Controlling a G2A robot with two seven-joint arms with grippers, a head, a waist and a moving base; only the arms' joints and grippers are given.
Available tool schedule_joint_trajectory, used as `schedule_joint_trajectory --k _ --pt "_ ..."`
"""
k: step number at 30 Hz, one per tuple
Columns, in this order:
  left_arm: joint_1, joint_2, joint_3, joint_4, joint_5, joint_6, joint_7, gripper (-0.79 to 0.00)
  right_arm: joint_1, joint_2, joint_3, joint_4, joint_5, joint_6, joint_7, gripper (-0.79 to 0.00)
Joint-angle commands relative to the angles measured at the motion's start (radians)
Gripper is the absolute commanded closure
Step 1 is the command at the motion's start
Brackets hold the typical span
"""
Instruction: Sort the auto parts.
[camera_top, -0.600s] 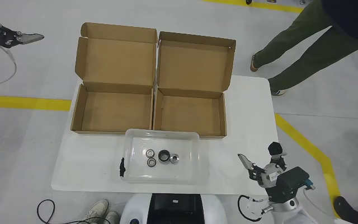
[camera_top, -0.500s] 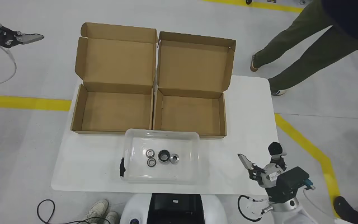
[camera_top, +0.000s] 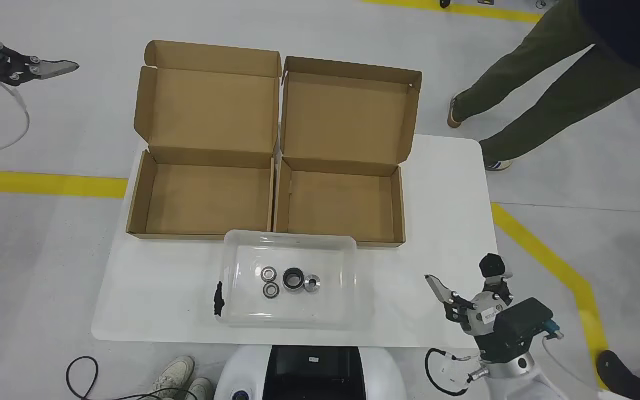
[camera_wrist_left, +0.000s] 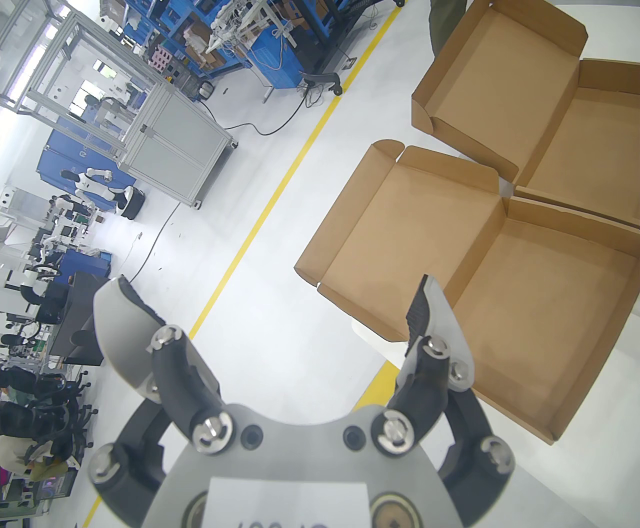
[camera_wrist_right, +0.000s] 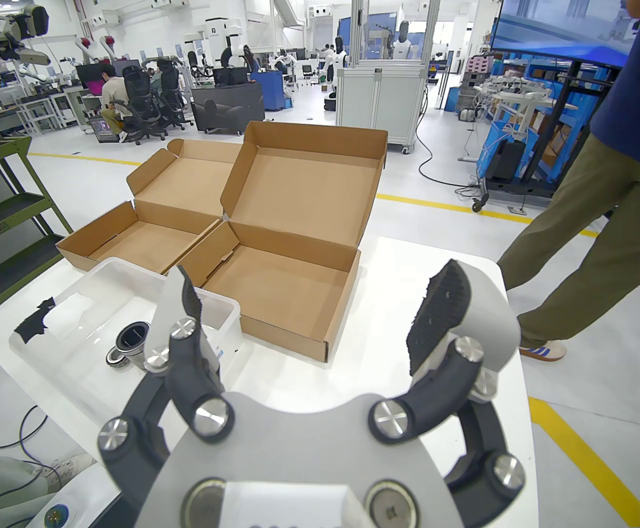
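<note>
1. Top view: at lower centre, inside the clear tray (camera_top: 238, 262), four round auto parts (camera_top: 294, 278) in a short row running left to right. Being round, no long axis to line up with. At lower right, the right gripper (camera_top: 465, 279), spread wide and empty, near the tray on its right. Directly above the tray, the left box (camera_top: 200, 198) and right box (camera_top: 340, 205), both open and bare. At the tray's left wall, a black scrap (camera_top: 218, 297).
2. Left wrist view: at lower centre, the left gripper (camera_wrist_left: 275, 300), released and empty, out over the floor beside the left box. Judged the farther arm.
3. Right wrist view: parts at lower left, past the tray's wall. Probably best approached from above.
</note>
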Motion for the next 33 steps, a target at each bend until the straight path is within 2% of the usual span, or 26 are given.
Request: schedule_joint_trajectory --k 1,8,11,16,24,33 --pt "0.0 0.0 0.0 0.0 0.0 0.0 0.0 -0.784 0.0 0.0 0.0 0.0 0.0 0.0 0.0 -0.785" --pt "0.0 0.0 0.0 0.0 0.0 0.0 0.0 -0.785 0.0 0.0 0.0 0.0 0.0 0.0 0.0 -0.784" --pt "0.0 0.0 0.0 0.0 0.0 0.0 0.0 -0.785 0.027 0.001 -0.008 0.011 -0.002 0.039 0.053 -0.785" --pt "0.0 0.0 0.0 0.0 0.0 0.0 0.0 -0.785 0.088 0.006 -0.034 0.041 0.01 0.011 0.132 -0.785" --pt "0.0 0.0 0.0 0.0 0.0 0.0 0.0 -0.785 0.28 0.02 -0.124 0.142 -0.036 -0.097 0.327 -0.785" --pt "0.0 0.0 0.0 0.0 0.0 0.0 0.0 -0.785 0.451 0.033 -0.232 0.266 -0.046 -0.249 0.413 -0.785"
